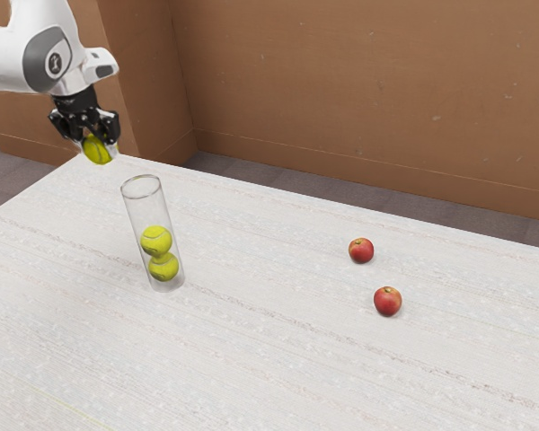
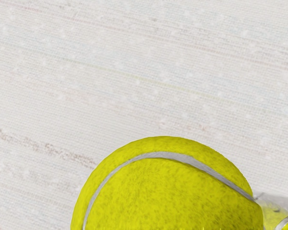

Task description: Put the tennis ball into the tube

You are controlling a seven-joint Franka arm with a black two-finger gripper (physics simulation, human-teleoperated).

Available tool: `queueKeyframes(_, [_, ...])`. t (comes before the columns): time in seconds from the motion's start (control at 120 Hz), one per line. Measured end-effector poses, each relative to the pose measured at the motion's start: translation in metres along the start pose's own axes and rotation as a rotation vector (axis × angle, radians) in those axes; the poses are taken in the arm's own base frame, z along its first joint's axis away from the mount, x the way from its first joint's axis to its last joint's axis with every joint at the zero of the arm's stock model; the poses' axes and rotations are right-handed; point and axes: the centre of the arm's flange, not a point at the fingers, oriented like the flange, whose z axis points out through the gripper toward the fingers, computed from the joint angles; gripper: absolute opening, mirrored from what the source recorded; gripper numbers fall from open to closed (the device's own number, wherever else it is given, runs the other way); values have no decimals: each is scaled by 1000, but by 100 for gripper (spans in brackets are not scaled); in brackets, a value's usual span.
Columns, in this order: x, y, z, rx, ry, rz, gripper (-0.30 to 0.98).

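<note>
Above the table (image 1: 278, 359), near the open top of the tube (image 1: 148, 211), the gripper (image 1: 99, 147) is holding the ball (image 1: 97, 153). The jaws stand apart by the width of this ball, one at each side of it, and both touch it. The ball is outside the tube, and in the exterior view it is to the left of the rim and higher than it. In the wrist view the ball is seen large, with its pale curved seam, and a small part of the rim appears just beside it, with some yellow of another ball.

The tube is clear and stands on its end on the table. Two balls are inside it: the lower ball (image 1: 163, 268) is at the bottom, and the upper ball (image 1: 156, 240) rests on it. The upper part of the tube is free of balls.

Well apart from the tube, toward the exterior view's right, two red apples lie on the table. The far apple (image 1: 361, 250) and the near apple (image 1: 387, 302) are near each other, but they do not touch.
</note>
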Motion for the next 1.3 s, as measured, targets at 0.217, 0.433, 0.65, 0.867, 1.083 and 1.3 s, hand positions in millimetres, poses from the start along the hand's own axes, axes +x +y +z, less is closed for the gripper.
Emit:
queueKeyframes(0.217, [-5, 65, -5, -17, -36, 85, 7])
queueKeyframes(0.433, [-20, 87, -10, -26, -62, 103, 5])
queueKeyframes(0.65, [-30, 82, -3, -22, -94, 82, 2])
queueKeyframes(0.867, [-32, 85, -5, -23, -94, 76, 0])
queueKeyframes(1.083, [-32, 90, -6, -36, -93, 75, 24])
queueKeyframes(1.3, [-33, 90, -5, -73, -97, 79, 52])
